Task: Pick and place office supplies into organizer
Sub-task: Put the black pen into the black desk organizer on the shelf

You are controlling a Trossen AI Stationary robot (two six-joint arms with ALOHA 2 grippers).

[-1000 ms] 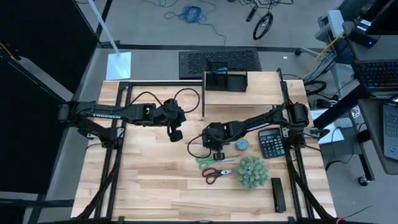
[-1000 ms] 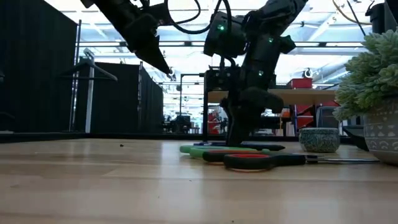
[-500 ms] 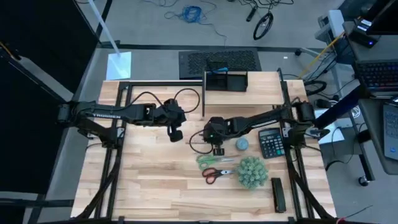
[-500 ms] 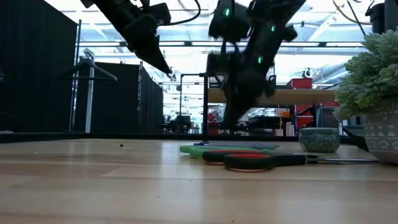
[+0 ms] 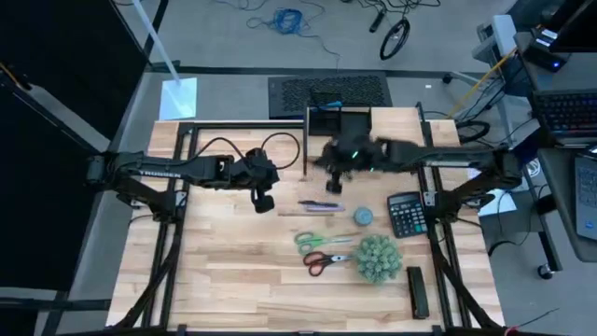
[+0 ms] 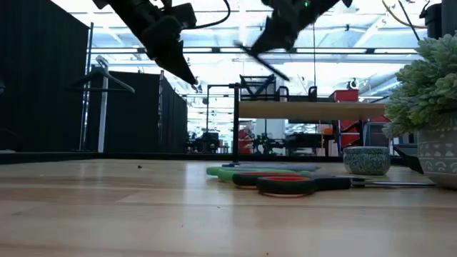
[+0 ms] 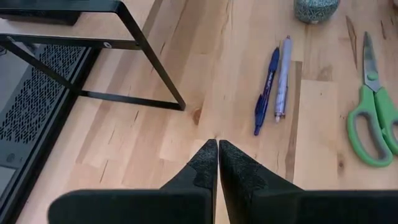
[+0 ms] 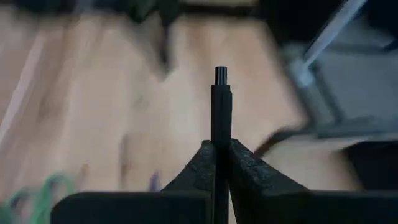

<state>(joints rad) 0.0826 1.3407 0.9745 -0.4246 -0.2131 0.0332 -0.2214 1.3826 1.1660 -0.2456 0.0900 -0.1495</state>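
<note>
Lifted off the table, right gripper point(image 8: 221, 158) pinches a dark pen point(image 8: 221, 106), motion-blurred.

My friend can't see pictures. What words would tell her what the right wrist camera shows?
The right gripper pinches a slim dark pen between its two dark fingers, the pen sticking straight out ahead. Behind it, a blurred wooden table and something green near one corner.
</note>
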